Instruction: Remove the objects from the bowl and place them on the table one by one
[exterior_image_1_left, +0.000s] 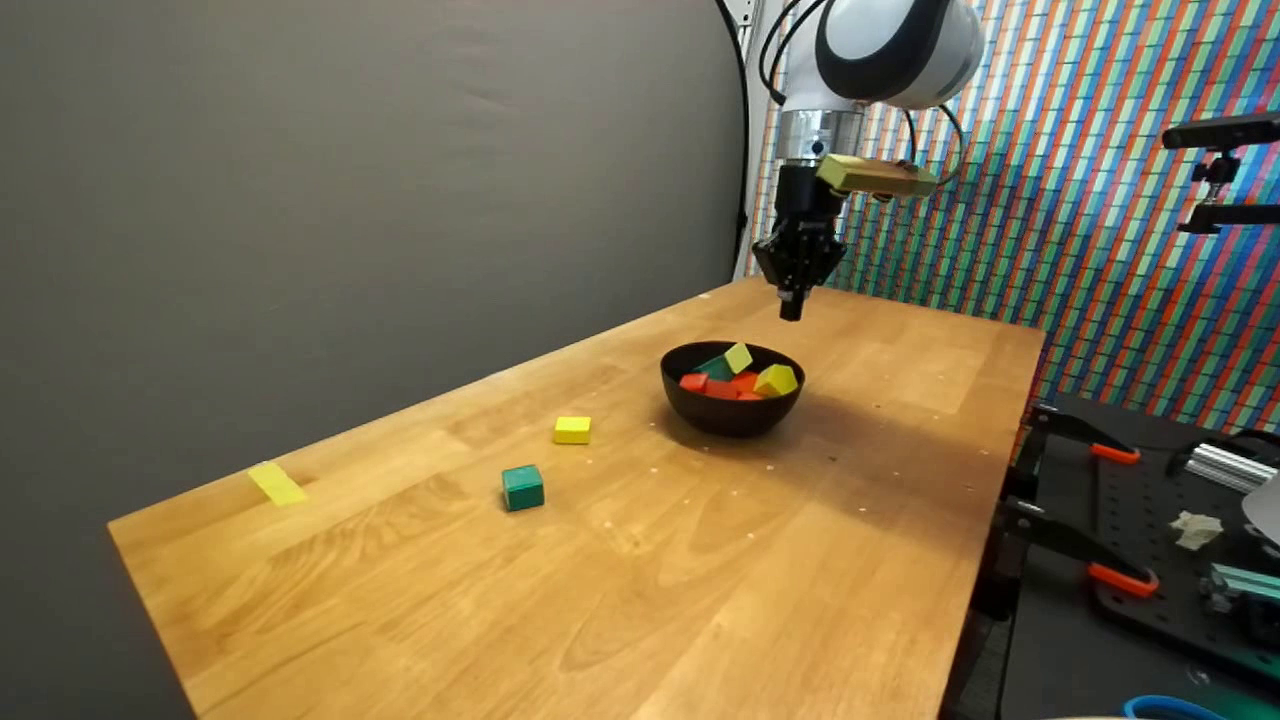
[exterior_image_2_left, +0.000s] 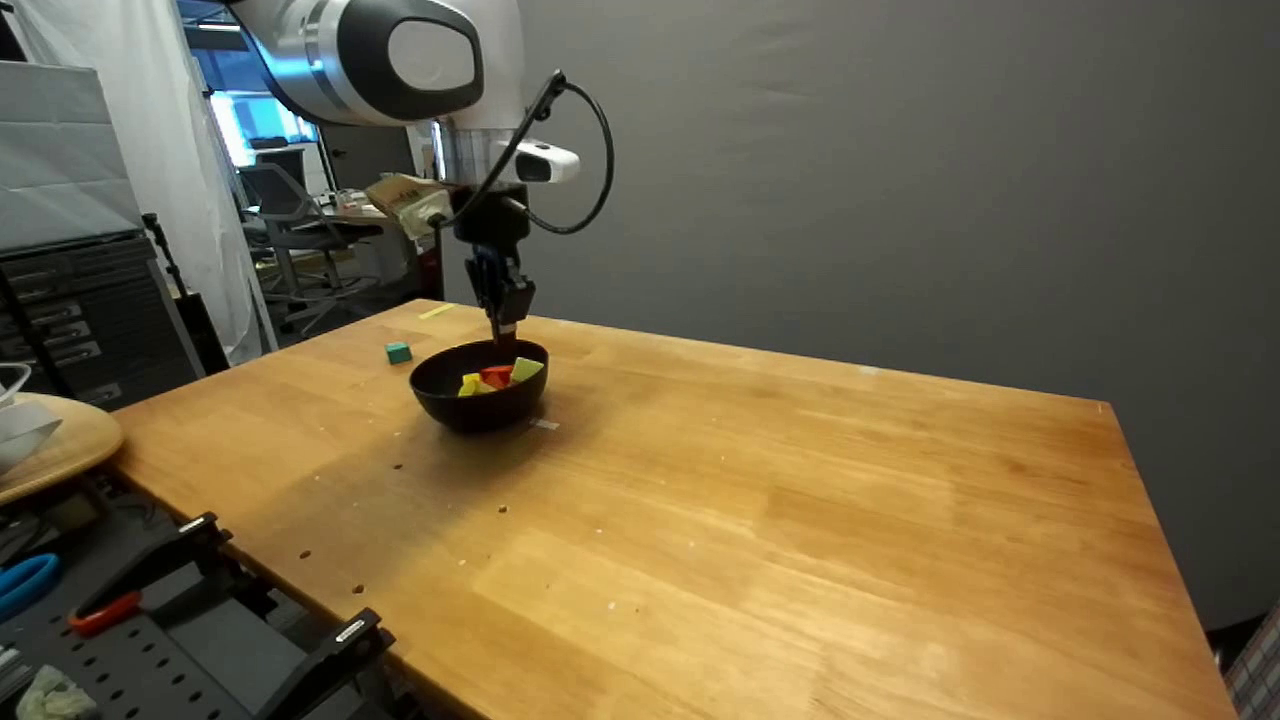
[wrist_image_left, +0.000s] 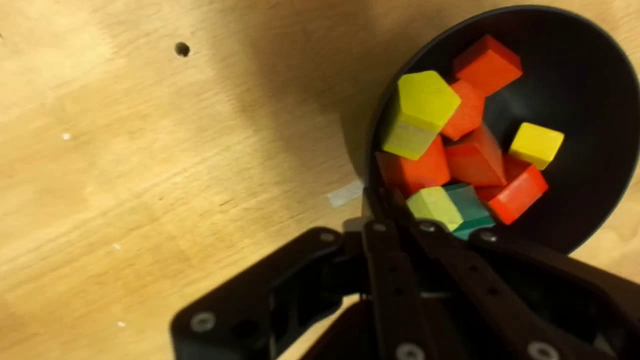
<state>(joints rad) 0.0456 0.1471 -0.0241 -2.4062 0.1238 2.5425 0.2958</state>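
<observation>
The black bowl (exterior_image_1_left: 731, 418) stands upright on the wooden table (exterior_image_1_left: 640, 600) and holds several blocks. In the wrist view these include a yellow five-sided block (wrist_image_left: 428, 100), a small yellow block (wrist_image_left: 537, 144), a pale yellow block (wrist_image_left: 439, 205), a green block (wrist_image_left: 472, 207) and several red ones, such as a red block (wrist_image_left: 486, 65). Outside the bowl, a yellow block (exterior_image_1_left: 572, 430) and a green block (exterior_image_1_left: 523, 488) lie on the tabletop. My gripper (exterior_image_1_left: 791, 308) hangs above the bowl's rim, pointing down, its fingers together with nothing visible between them.
A yellow tape strip (exterior_image_1_left: 277, 483) is stuck near a table edge. Clamps with orange tips, one a black clamp (exterior_image_1_left: 1080, 540), grip the table's side beside a dark perforated board (exterior_image_2_left: 170, 640). A pale scrap of tape (wrist_image_left: 346, 194) lies beside the bowl.
</observation>
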